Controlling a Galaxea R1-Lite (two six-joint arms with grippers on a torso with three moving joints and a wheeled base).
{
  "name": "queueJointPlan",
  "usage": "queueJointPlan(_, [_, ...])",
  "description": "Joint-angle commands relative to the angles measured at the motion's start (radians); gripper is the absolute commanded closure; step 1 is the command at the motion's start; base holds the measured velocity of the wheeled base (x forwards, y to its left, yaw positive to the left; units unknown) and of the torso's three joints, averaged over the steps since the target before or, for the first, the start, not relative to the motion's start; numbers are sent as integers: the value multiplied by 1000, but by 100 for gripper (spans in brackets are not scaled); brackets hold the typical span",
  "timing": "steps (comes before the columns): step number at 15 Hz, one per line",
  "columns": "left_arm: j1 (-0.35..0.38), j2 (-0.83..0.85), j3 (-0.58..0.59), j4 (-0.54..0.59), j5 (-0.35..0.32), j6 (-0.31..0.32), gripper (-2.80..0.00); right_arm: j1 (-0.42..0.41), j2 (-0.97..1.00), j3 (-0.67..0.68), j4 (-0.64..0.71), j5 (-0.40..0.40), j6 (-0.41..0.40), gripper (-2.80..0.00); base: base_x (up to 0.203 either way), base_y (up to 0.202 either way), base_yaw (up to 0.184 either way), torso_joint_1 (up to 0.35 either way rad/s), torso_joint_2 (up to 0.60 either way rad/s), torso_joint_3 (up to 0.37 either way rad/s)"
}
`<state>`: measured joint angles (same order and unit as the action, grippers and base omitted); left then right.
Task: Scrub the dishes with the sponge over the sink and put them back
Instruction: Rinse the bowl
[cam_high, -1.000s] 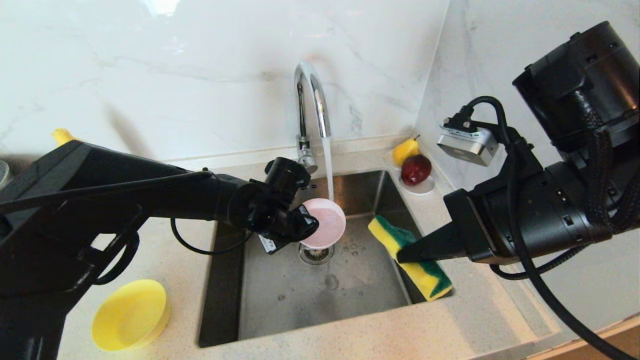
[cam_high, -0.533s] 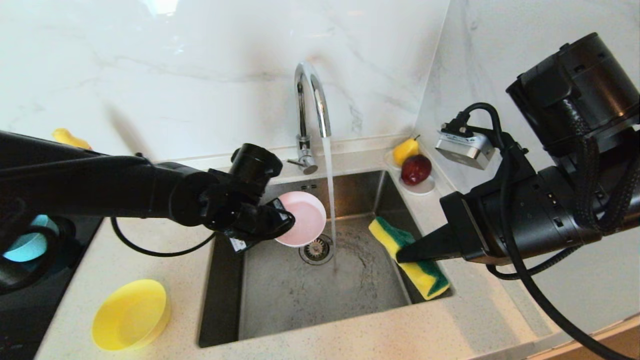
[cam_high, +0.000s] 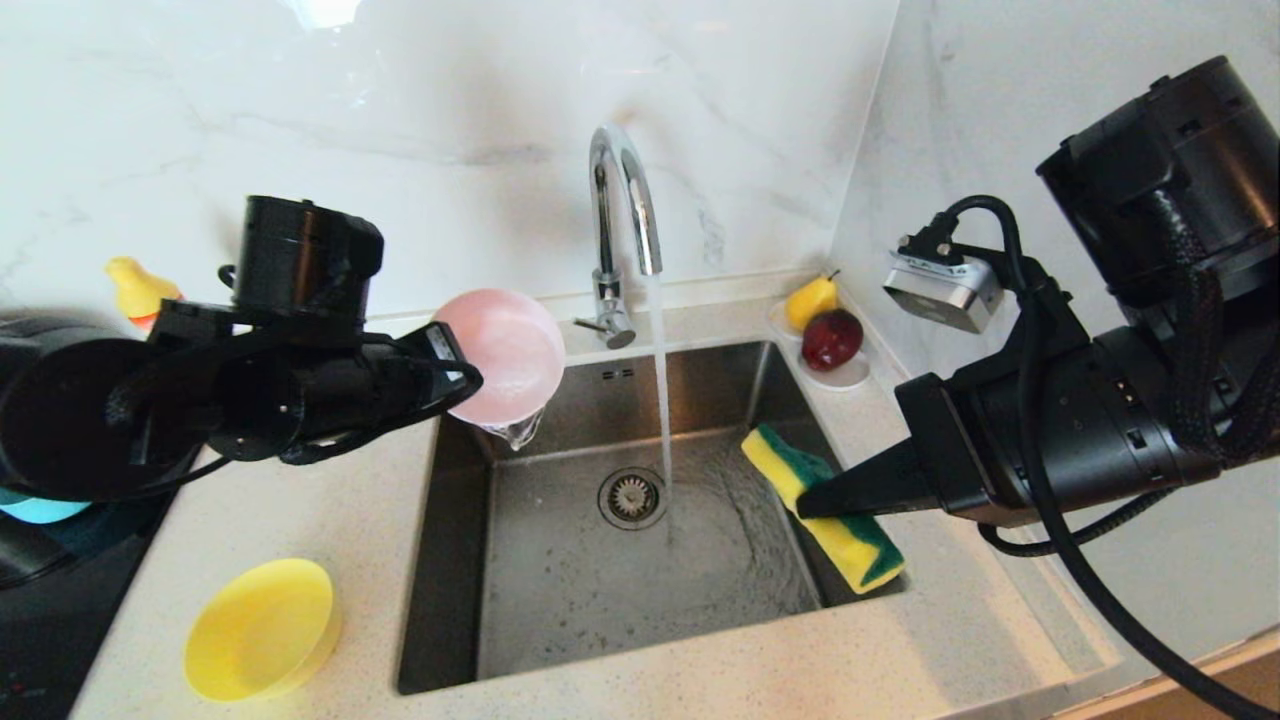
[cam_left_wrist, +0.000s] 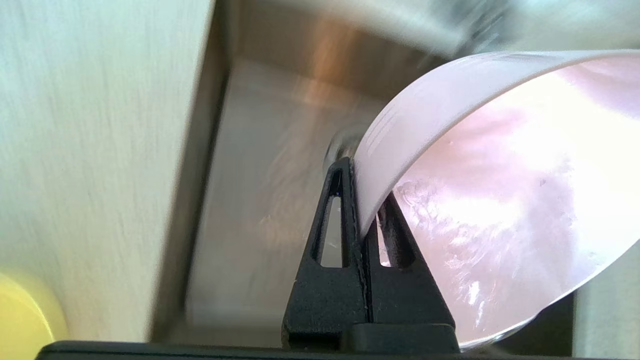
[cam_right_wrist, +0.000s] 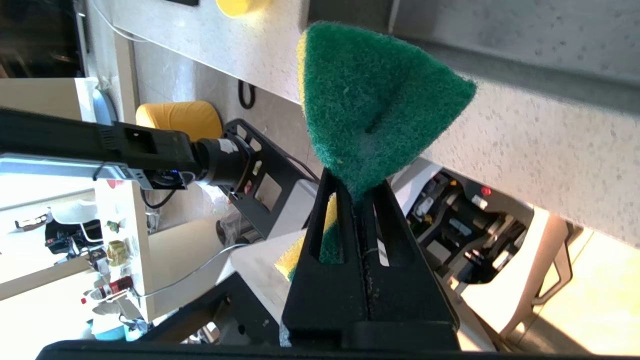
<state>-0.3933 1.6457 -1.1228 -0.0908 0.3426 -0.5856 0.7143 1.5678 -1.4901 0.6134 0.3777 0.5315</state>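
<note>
Pink bowl (cam_high: 500, 355) is out of the faucet stream: over the last second I have swung it from under the water near the drain up to the sink's back-left corner, where it now hangs tipped on edge, its inside toward the head camera, with a tongue of rinse water spilling off its low rim into the basin. My left gripper (cam_high: 455, 375) is clamped on the bowl's rim; the left wrist view shows the wall pinched between the two closed fingers (cam_left_wrist: 345, 220) and wet streaks across the inside. I read this as rinse finished, draining under way, return to the counter next.

Right gripper (cam_high: 815, 500) has barely moved. It is clenched on the sponge (cam_high: 825, 505), which hangs over the sink's (cam_high: 560, 590) right wall, one end low by the front-right corner, green scouring face (cam_right_wrist: 370, 105) bulging past the fingertips in the right wrist view. Sponge and pink bowl are well apart now, the running stream (cam_high: 662, 390) from the faucet (cam_high: 622, 215) between them.

Yellow bowl (cam_high: 262, 628) sits on the counter's (cam_high: 330, 500) front-left area, beside the sink's left edge, untouched by either arm. A sliver of light blue bowl (cam_high: 40, 510) shows at the far left edge under my left arm. A saucer of fruit (cam_high: 828, 350) stands at the back-right corner.
</note>
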Motion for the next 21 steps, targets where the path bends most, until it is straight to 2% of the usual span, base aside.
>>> queueJointPlan(1, [15, -87, 71, -171, 5, 95, 0, 1, -9, 16, 4, 3, 5, 0, 0, 0, 0, 0, 0, 0])
queueJointPlan(5, [23, -121, 161, -524, 4, 315, 0, 1, -8, 25, 8, 1, 7, 0, 0, 0, 0, 0, 0, 0])
queueJointPlan(8, [24, -108, 204, -719, -5, 403, 0, -3, -14, 32, 21, 1, 5, 0, 0, 0, 0, 0, 0, 0])
queueJointPlan(11, [24, -101, 233, -884, -27, 444, 0, -15, -8, 34, 26, 3, 1, 0, 0, 0, 0, 0, 0, 0])
queueJointPlan(14, [24, -110, 289, -1016, -67, 520, 0, -25, -2, 37, 26, 4, -1, 0, 0, 0, 0, 0, 0, 0])
queueJointPlan(16, [24, -110, 314, -1091, -101, 537, 0, -25, 1, 34, 25, 4, -1, 0, 0, 0, 0, 0, 0, 0])
queueJointPlan(21, [24, -166, 317, -1108, -144, 574, 0, -27, 6, 33, 29, 17, -1, 0, 0, 0, 0, 0, 0, 0])
